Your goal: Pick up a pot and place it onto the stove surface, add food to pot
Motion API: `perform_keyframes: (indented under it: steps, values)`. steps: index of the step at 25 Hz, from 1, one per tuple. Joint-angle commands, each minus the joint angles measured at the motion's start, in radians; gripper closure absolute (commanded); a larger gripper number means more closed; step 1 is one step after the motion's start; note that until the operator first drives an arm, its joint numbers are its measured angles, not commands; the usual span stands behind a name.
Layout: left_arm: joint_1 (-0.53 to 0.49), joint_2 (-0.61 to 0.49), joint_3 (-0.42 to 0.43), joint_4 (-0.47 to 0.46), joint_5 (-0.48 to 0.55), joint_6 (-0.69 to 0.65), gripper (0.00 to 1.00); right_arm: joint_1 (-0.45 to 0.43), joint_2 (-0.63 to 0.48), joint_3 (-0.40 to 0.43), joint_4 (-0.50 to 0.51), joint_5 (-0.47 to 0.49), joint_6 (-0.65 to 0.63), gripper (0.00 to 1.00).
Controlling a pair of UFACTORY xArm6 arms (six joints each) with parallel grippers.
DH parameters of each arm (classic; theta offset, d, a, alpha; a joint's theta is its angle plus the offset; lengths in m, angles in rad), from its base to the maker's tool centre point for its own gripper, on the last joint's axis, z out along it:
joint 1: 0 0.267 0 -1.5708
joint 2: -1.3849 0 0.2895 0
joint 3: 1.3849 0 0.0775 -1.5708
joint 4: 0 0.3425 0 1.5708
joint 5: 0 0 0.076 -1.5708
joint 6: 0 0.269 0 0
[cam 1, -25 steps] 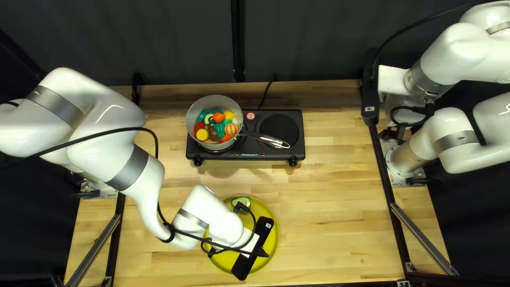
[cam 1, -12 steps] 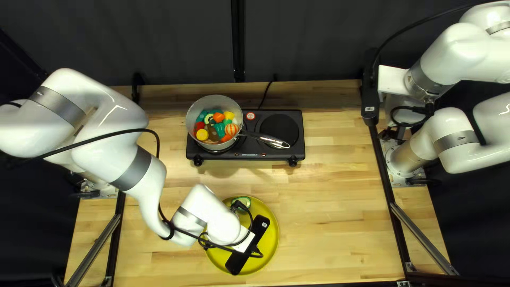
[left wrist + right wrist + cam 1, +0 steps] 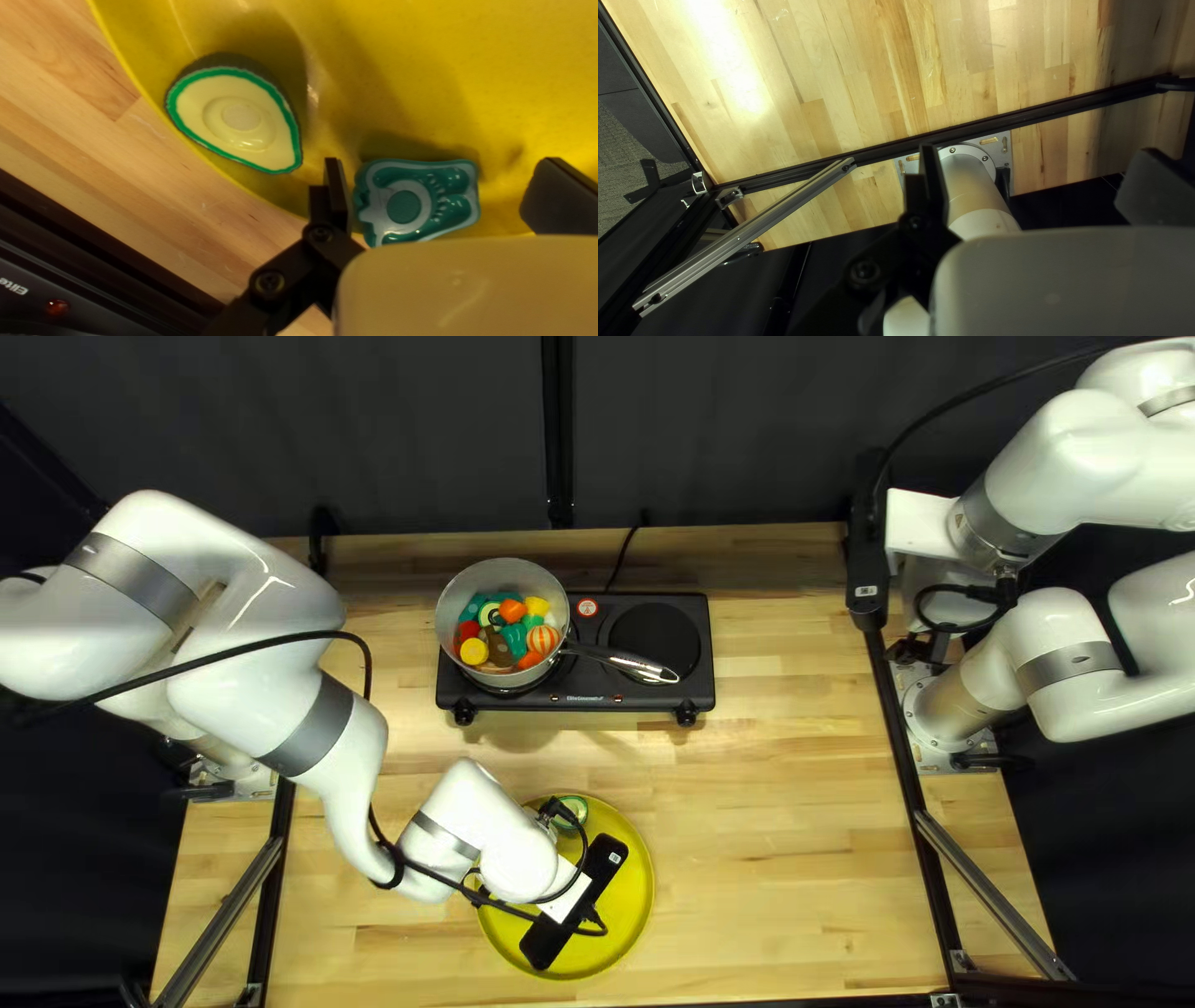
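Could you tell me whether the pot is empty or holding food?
Not empty: food pieces in red, yellow, orange and teal lie inside the pot.

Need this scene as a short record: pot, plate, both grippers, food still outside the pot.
pot: on the stove, holding mixed toy food
plate: yellow, on the table
food_outside_pot: avocado half, teal piece, both on plate
left_gripper: open over plate, teal piece between its fingers, not gripped
right_gripper: open, holding nothing, away from pot and plate
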Motion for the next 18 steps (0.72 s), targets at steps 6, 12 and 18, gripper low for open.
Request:
perform_keyframes:
  steps: [6, 12, 18]
  values:
    - [0.003, -0.004, 0.011, 0.006, 0.002, 0.003, 0.00, 0.000, 0.000, 0.000, 0.000, 0.000, 0.000, 0.00]
    - [0.004, -0.004, 0.016, 0.009, -0.002, 0.001, 0.00, 0.000, 0.000, 0.000, 0.000, 0.000, 0.000, 0.00]
    - [0.003, -0.003, 0.012, 0.010, 0.002, -0.004, 1.00, 0.000, 0.000, 0.000, 0.000, 0.000, 0.000, 0.00]
